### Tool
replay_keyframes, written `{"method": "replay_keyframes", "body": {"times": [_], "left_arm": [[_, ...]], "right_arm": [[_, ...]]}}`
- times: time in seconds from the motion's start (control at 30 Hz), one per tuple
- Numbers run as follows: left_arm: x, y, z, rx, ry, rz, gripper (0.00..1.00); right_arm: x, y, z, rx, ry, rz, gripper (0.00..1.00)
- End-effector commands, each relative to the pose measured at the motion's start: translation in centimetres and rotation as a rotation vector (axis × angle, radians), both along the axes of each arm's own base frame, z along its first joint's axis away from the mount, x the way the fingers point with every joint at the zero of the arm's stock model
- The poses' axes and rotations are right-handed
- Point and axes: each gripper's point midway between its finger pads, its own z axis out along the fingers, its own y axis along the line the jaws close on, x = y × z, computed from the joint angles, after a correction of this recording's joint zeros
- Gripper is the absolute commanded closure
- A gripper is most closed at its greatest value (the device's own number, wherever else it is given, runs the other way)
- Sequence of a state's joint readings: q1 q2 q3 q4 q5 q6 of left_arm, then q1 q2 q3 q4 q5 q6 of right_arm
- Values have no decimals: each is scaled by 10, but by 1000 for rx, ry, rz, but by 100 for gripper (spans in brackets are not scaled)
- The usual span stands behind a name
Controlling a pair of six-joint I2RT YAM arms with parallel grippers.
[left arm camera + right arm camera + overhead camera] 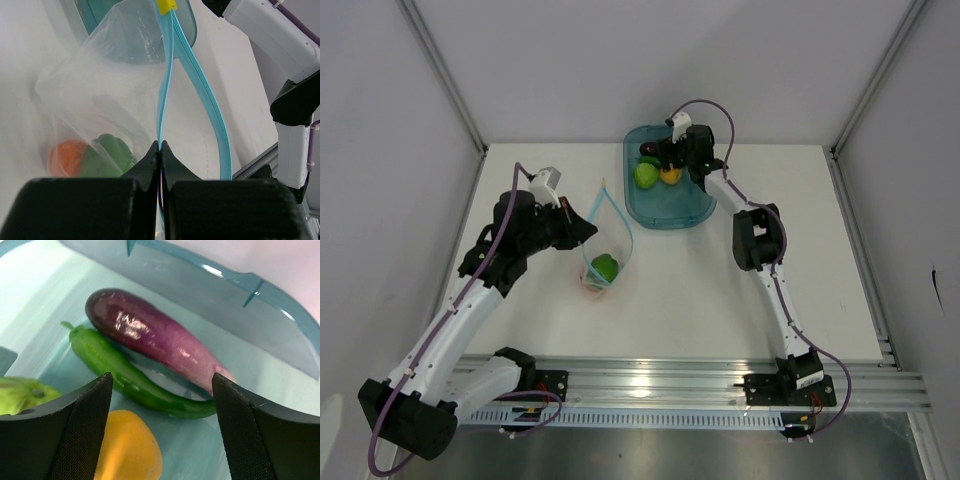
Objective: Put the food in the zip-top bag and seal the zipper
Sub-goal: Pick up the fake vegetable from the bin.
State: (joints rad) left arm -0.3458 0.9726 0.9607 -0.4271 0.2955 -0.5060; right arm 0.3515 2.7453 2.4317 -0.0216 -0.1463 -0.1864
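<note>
Well left of the teal tray (pixel 672 205), the left gripper (pixel 160 151) is pressed together on one lip of the zipper (pixel 169 75), lifting that side so the mouth of the zip-top bag (pixel 607 243) stands open as a narrow loop pointing toward the tray. The bag lies just left of the tray and already holds an orange-red piece (pixel 67 155) and a green piece (pixel 114 152); through the crinkled plastic it is hard to say which green item that is. Inside the tray, the right gripper (pixel 161 385) hangs low with its jaws spread wide, straddling the dark green pepper (pixel 125 371) and the purple eggplant (pixel 150 335), which lie touching side by side toward the tray's far wall. A yellow ball (pixel 127 450) and a light green round fruit (pixel 20 395) sit around the tray's middle. The main risk appears to be the grasp: closing here could catch both long pieces at once, or squeeze the smooth pepper so that it squirts sideways. A second risk is the bag mouth. Only one lip is pinched, so a slipping strip would let the loop collapse. The long eggplant could also snag on the narrow opening and drag the bag away from the tray.
</note>
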Motion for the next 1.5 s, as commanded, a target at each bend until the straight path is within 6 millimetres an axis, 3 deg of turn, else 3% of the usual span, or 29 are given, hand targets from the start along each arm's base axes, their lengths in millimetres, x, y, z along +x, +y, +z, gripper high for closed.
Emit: {"method": "replay_keyframes", "body": {"times": [0.0, 0.2, 0.37, 0.67, 0.83, 0.9, 0.93, 0.97, 1.03, 1.23, 1.43, 1.47], "left_arm": [[0, -3, 13, -19, -55, -22, 99], [-3, -7, 10, -40, -48, -39, 99], [-7, -7, 11, -48, -48, -44, 99], [-12, -7, 15, -55, -56, -49, 99], [-14, -6, 14, -59, -57, -53, 99], [-15, -7, 15, -62, -59, -57, 99], [-15, -7, 15, -63, -60, -58, 100], [-16, -7, 15, -65, -57, -57, 99], [-17, -7, 15, -67, -58, -60, 99], [-19, -8, 14, -71, -55, -64, 99], [-20, -8, 15, -77, -54, -64, 100], [-20, -8, 16, -80, -55, -66, 100]], "right_arm": [[-14, 2, -9, -59, 74, 49, 18], [-40, 0, -22, -69, 183, 63, 18], [-50, -3, -20, -31, 228, 34, 17], [-75, -9, -37, -31, 337, 8, 16], [-99, -8, -42, -29, 417, 53, 16], [-106, -7, -40, -18, 433, 68, 16], [-109, -6, -28, -5, 420, 72, 16], [-118, -7, -35, -5, 444, 78, 16], [-120, -8, -25, 8, 431, 77, 16], [-139, -10, -29, 15, 493, 78, 18], [-120, -8, -12, 39, 433, 27, 12], [-110, -4, 4, 52, 398, 31, 12]]}}
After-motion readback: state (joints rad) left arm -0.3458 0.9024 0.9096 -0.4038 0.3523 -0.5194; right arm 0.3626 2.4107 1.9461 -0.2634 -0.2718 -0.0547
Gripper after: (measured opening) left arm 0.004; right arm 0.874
